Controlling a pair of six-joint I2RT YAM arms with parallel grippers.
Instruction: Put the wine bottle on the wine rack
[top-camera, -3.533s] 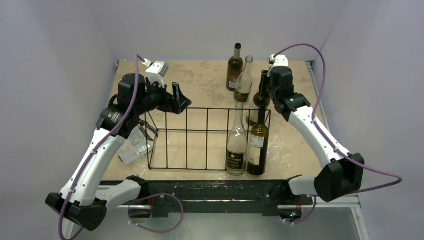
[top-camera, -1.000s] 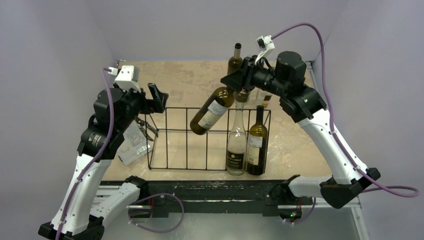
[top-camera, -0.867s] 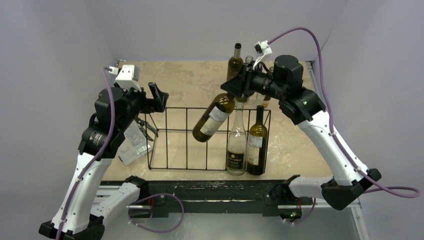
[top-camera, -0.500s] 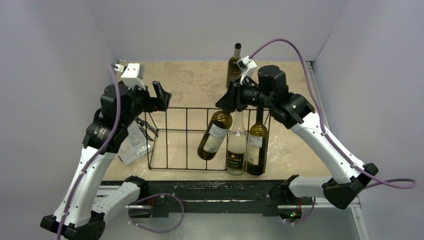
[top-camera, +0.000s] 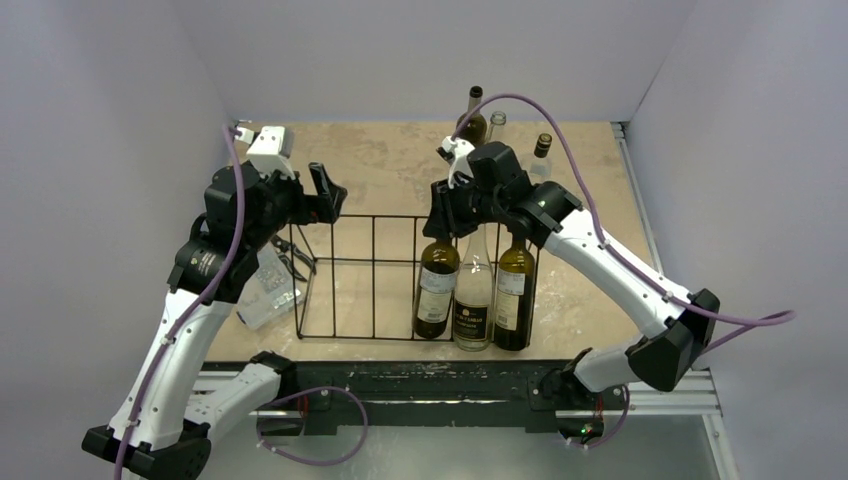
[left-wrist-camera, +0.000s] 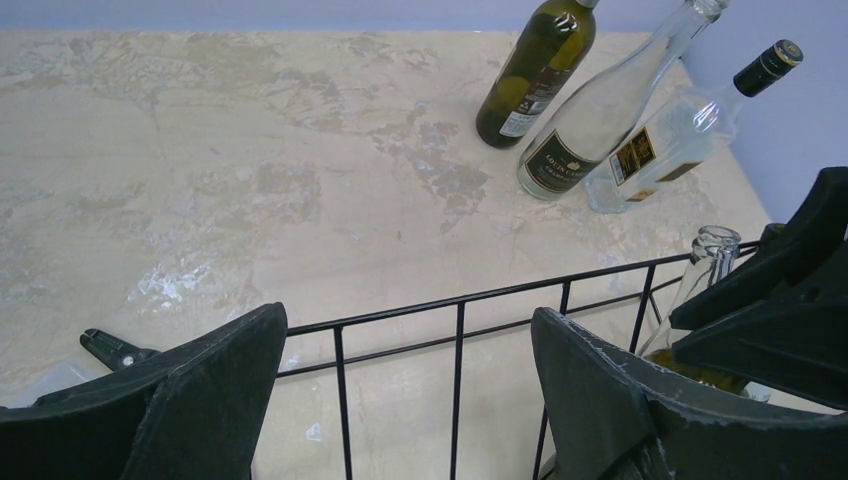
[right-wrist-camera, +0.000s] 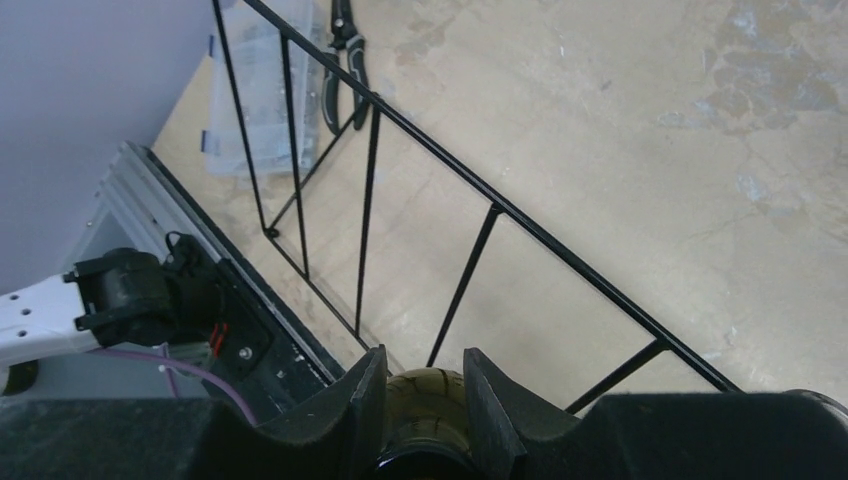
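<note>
Grips wine bottle (top-camera: 435, 295) by neck in right gripper (right-wrist-camera: 421, 368), fingers (right-wrist-camera: 352, 405) pressed to both sides of glass. Holds it upright inside wine rack (top-camera: 373, 270) by desk's near edge, right of middle, just left of clear bottle (top-camera: 473, 300) and dark bottle (top-camera: 513, 295) standing there. Cannot tell whether base touches desk. Hangs left gripper (left-wrist-camera: 408, 318) with fingers wide apart, holding nothing, over rack's far-left corner. Three more bottles (left-wrist-camera: 561, 160) at far edge toward right corner; plastic box (top-camera: 262, 295) near left edge.

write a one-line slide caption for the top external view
Right gripper holds a dark green glass wine bottle upright by its neck inside the black wire wine rack, beside two other upright bottles.
</note>
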